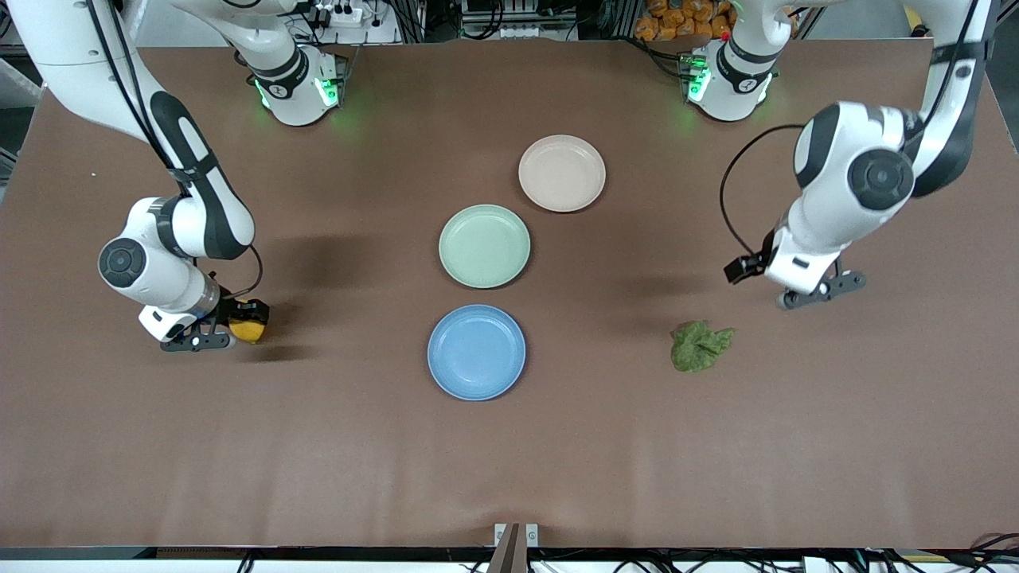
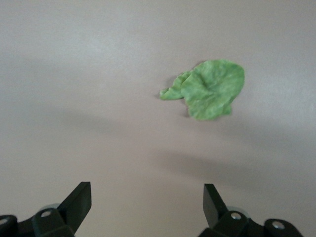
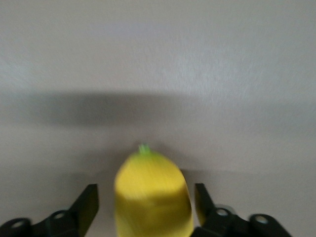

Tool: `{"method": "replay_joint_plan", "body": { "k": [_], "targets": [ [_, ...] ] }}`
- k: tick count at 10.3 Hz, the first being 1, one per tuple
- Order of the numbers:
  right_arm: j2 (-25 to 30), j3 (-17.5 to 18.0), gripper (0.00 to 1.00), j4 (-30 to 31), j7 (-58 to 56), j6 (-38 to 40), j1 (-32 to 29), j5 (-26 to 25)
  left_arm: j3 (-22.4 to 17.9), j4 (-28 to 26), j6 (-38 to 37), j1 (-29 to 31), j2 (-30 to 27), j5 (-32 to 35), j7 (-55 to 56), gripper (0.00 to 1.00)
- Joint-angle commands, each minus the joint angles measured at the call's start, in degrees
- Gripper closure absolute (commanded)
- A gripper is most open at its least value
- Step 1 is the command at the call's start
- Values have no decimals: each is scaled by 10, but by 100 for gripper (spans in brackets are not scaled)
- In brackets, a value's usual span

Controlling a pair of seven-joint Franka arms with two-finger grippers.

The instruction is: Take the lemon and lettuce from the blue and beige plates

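The yellow lemon point(image 1: 249, 326) lies on the brown table toward the right arm's end, off any plate. My right gripper point(image 1: 231, 326) is open with the lemon point(image 3: 152, 197) between its fingers, a gap showing on each side. The green lettuce leaf point(image 1: 700, 344) lies flat on the table toward the left arm's end. My left gripper point(image 1: 822, 289) is open and empty, well above the table beside the lettuce point(image 2: 210, 89) and apart from it. The blue plate point(image 1: 476, 352) and the beige plate point(image 1: 561, 173) are both empty.
An empty green plate point(image 1: 484, 245) sits between the blue and beige plates in the middle of the table. The table's front edge point(image 1: 509, 545) runs nearest the front camera.
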State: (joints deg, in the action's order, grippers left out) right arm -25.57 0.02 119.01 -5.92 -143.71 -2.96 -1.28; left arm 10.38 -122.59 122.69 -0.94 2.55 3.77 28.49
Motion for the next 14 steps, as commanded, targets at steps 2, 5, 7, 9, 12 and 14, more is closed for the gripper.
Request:
{"method": "replay_joint_plan", "body": {
  "k": [2, 5, 7, 9, 12, 14],
  "targets": [
    [39, -21, 0, -90, -4, 190, 16, 8, -12, -3, 18, -6, -69, -14, -58, 0],
    [93, -21, 0, -163, -2, 345, 16, 12, -20, 79, 10, -7, -77, -10, -132, 0],
    [168, -20, 0, -140, -5, 390, 9, 11, -20, 144, -72, -9, -77, -13, -185, 0],
    [231, -20, 0, -145, -6, 459, 2, 11, -19, 209, -174, -10, -76, -40, -238, 0],
    [251, -20, 0, -222, -4, 522, 0, 10, -20, 286, -288, -4, -63, -69, -288, 0],
    [248, -21, 0, -296, -3, 578, 2, 7, -21, 324, -317, -3, -49, -72, -288, 0]
  ]
}}
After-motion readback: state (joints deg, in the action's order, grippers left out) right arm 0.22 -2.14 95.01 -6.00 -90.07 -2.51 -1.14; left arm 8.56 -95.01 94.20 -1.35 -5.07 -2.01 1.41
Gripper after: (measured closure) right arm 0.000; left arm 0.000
